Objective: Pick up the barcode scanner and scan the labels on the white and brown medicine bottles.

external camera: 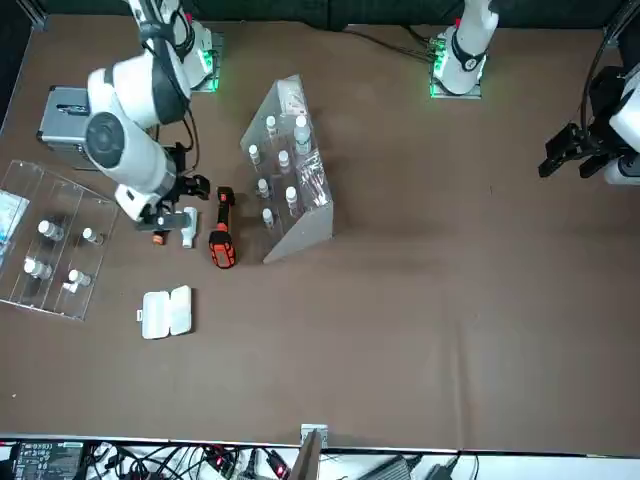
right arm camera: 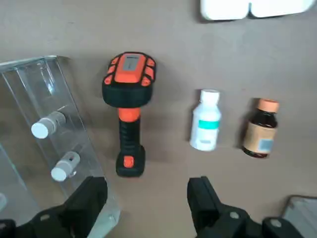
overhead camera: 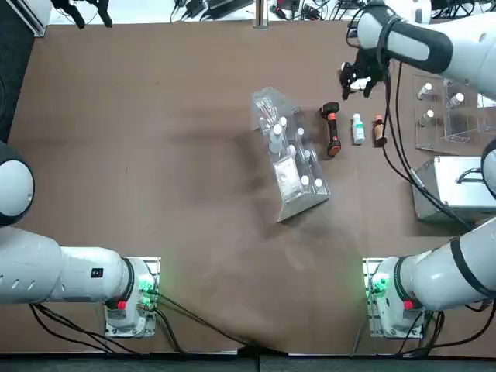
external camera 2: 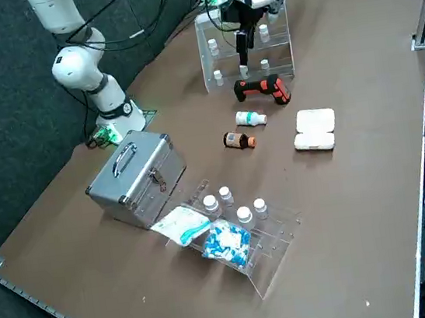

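Observation:
The barcode scanner (right arm camera: 129, 106), black with an orange band and orange-red head, lies flat on the brown table. To one side of it lie the white bottle (right arm camera: 206, 126) with its pale green label and the amber-brown bottle (right arm camera: 261, 134), side by side. In the top view the scanner (overhead camera: 332, 128), white bottle (overhead camera: 357, 129) and brown bottle (overhead camera: 379, 130) form a row. My right gripper (right arm camera: 147, 198) hangs open above them and holds nothing. Seen from overhead, the gripper (overhead camera: 358, 81) is just beyond the row.
A clear rack of small vials (overhead camera: 287, 155) stands left of the scanner. A white pill box (external camera 2: 315, 130) lies beyond the bottles. A metal case (overhead camera: 453, 190) and a clear tray with vials (overhead camera: 453, 112) sit at the right.

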Available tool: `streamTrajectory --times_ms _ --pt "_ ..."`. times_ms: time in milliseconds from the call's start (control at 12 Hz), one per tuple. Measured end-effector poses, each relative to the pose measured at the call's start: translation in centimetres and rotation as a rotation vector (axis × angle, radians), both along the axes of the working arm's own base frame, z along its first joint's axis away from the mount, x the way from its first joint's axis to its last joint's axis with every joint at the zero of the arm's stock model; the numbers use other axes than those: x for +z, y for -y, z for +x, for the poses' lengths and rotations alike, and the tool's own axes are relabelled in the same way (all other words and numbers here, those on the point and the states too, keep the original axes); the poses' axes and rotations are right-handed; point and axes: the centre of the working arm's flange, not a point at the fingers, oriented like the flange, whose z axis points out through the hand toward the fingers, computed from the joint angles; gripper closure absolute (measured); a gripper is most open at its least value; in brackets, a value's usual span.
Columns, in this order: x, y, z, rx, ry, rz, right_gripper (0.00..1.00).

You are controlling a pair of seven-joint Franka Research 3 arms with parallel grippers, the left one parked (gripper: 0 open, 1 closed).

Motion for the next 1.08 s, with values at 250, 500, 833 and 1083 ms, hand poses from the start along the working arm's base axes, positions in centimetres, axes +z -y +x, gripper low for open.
streamTrajectory --times_ms 250,500,833,1083 --pt "-4.0 -1.9 -0.6 0.019 0.024 0.002 0.0" --pt "-7.5 -2.0 -1.5 0.016 0.048 0.004 0.0" --pt "-9.7 -1.6 -2.2 -0.042 0.083 0.003 0.0" --pt "-10.9 -1.6 -2.2 -0.057 0.085 0.001 0.0"
